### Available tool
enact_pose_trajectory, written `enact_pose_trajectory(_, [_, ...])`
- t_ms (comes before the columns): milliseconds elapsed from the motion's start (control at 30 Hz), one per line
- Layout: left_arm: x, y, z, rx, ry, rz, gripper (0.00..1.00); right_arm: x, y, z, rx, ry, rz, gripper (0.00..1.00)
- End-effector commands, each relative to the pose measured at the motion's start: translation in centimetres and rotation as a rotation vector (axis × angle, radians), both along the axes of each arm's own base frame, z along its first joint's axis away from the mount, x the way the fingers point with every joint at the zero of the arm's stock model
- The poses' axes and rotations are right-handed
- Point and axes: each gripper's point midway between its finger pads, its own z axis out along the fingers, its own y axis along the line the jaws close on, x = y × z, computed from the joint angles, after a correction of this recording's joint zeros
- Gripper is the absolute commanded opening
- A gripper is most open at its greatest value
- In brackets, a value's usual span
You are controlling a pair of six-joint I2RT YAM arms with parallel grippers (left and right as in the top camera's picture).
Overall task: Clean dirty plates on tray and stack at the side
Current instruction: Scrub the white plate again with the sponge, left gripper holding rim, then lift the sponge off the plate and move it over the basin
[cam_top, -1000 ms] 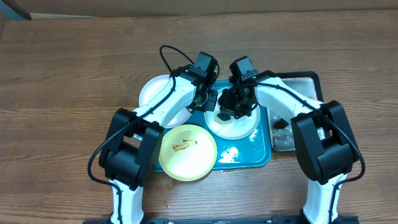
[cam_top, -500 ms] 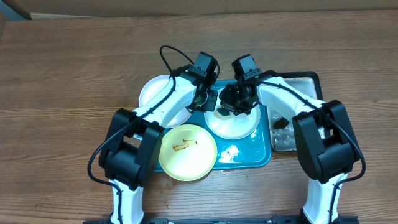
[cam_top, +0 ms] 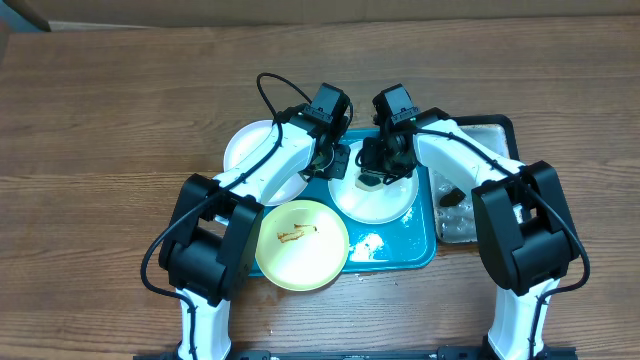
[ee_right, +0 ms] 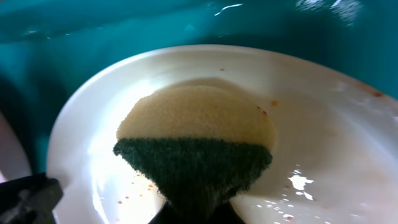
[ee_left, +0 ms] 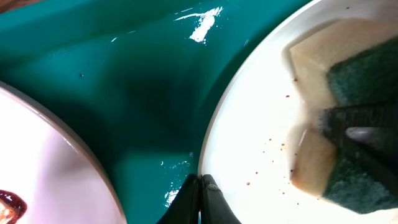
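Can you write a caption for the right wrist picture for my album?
The right gripper holds a sponge on a wet white plate in the teal tray.

Wet teal tray under speckled white plate; second white plate and smeared yellow-green plate at its left edge.

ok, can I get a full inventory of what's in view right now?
table: 1, brown wood
tray: 1, teal, mid-table
centre plate: 1, white, on the tray
left plate: 1, white, at the tray's left edge
front plate: 1, yellow-green, brown smear, overlapping the tray's front-left corner
sponge: 1, yellow and green, on the centre plate
second tray: 1, silver-grey with a black rim, right of the tray
left gripper: 1, black, shut, tips at the centre plate's rim
right gripper: 1, black, shut on the sponge
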Motion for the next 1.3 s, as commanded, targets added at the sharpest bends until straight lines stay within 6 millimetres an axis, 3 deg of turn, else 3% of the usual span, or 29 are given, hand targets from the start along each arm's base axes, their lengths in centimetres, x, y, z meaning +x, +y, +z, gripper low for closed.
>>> enact_pose_trajectory(0, [-0.1, -1.0, 0.9, -0.030, -0.008, -0.005, 0.04, 0.0, -2.7, -1.2, -0.127, -0.006, 0.003, 0.04])
enact_pose_trajectory(200, [0.0, -1.0, 0.9, -0.029, -0.009, -0.005, 0.04, 0.6, -2.6, 1.5, -0.117, -0.071, 0.028, 0.04])
enact_pose_trajectory(633, [0.2, -1.2, 1.2, -0.035, -0.018, -0.004, 0.04, 0.7, -5.2, 9.5, -0.253, -0.163, 0.081, 0.04])
enact_pose_trajectory(867, [0.5, -0.6, 2.0, -0.003, -0.035, 0.005, 0.04, 0.2, -6.0, 9.7, -0.285, -0.133, 0.056, 0.04])
enact_pose_trajectory(1033, [1.4, 0.7, 4.5, 0.080, -0.067, 0.027, 0.04, 0.0, -6.7, 9.6, -0.286, -0.111, 0.022, 0.04])
enact_pose_trajectory(1267, [2.8, 0.9, 8.9, 0.096, -0.137, 0.047, 0.04, 0.0, -7.1, 9.6, -0.279, -0.101, 0.011, 0.04])
